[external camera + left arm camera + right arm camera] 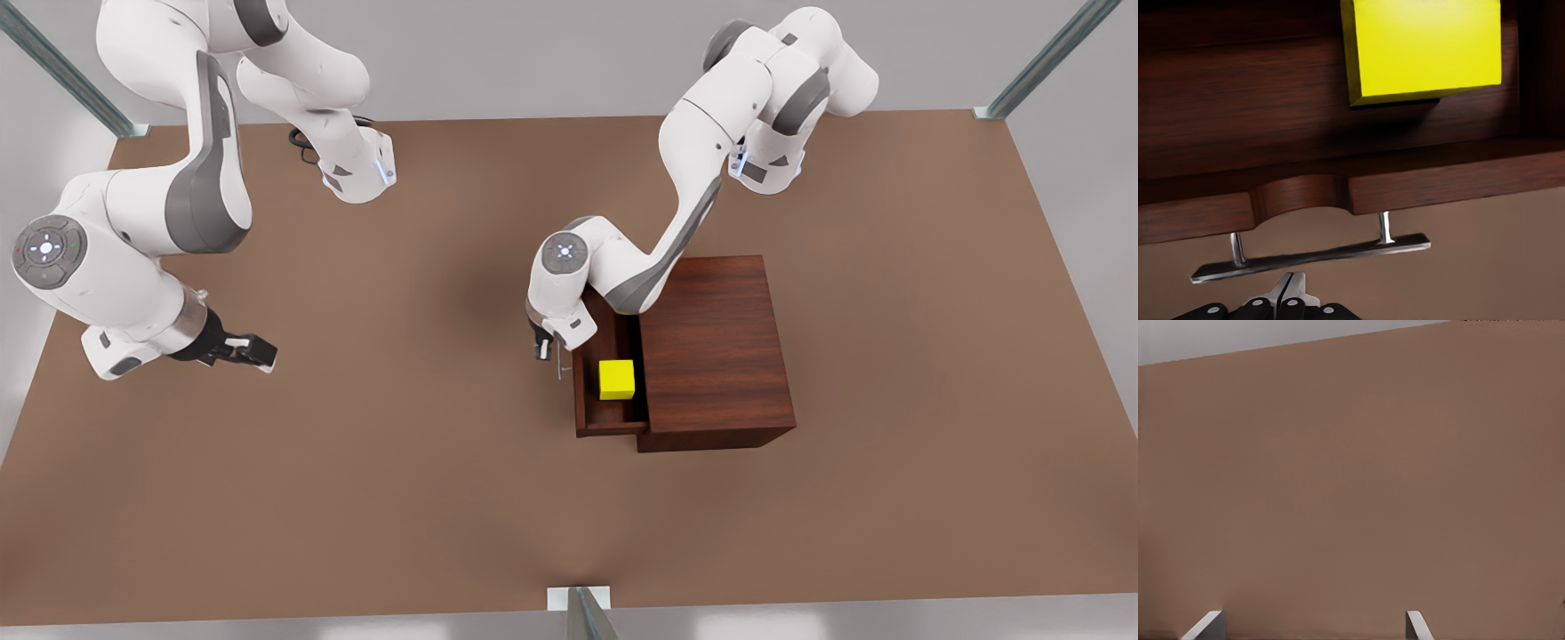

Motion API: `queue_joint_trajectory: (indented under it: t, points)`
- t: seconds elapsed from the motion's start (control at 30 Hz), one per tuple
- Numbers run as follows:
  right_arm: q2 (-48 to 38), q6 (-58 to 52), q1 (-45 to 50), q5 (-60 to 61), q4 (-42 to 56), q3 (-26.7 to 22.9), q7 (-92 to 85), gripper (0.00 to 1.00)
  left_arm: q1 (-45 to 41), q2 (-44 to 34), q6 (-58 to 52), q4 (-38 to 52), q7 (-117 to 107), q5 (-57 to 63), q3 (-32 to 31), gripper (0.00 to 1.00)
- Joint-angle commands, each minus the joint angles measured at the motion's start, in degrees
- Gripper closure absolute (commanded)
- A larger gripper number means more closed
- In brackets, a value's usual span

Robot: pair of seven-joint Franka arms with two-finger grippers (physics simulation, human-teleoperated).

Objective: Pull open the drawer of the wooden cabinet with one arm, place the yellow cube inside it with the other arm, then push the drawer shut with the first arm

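Glossy wood-grain cabinet [717,347] and drawer [1271,120], polished metal handle [1311,257], matt brown table [356,480].

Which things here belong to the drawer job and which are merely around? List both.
Job: drawer, open; its handle; wooden cabinet; yellow cube inside the drawer; left gripper, shut, at the handle; right gripper, open, waiting aside.

Around: table; metal frame posts.

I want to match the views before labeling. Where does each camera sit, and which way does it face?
Front view: high above, looking down at the table, cabinet and both arms.
Left wrist view: on the left gripper, facing the drawer handle; shut fingers show.
Right wrist view: on the waiting right gripper, facing bare table; open fingertips show.
Front and left wrist share the yellow cube.
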Motion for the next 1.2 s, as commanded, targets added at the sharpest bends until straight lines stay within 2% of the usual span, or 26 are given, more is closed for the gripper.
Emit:
queue_joint_trajectory:
  t: [0.0,0.43,0.63,1.13,1.17]
  points:
    - [-0.07,-0.23,0.01,0.34,0.03,-0.05,-16.89,0.0,-0.01,-0.23,-5.77,0.02,-9.83,2.08,-0.09,0.79]
    - [0.02,-0.23,-0.43,0.43,0.03,-0.05,-17.42,0.0,0.69,-1.28,-18.07,0.37,-0.16,3.31,2.02,0.79]
    - [0.02,-0.4,-0.6,0.34,0.73,-0.14,-19.18,0.0,0.87,-2.69,-20.18,0.37,5.11,3.31,4.66,0.79]
    - [0.46,-0.93,-0.25,0.34,1.61,0.12,-16.19,0.0,4.03,-4.1,-23.88,0.37,11.79,3.13,5.54,0.79]
    - [0.46,-0.93,-0.25,0.34,1.61,0.12,-16.19,0.0,3.59,-4.1,-23.44,0.64,10.83,3.13,5.36,0.53]
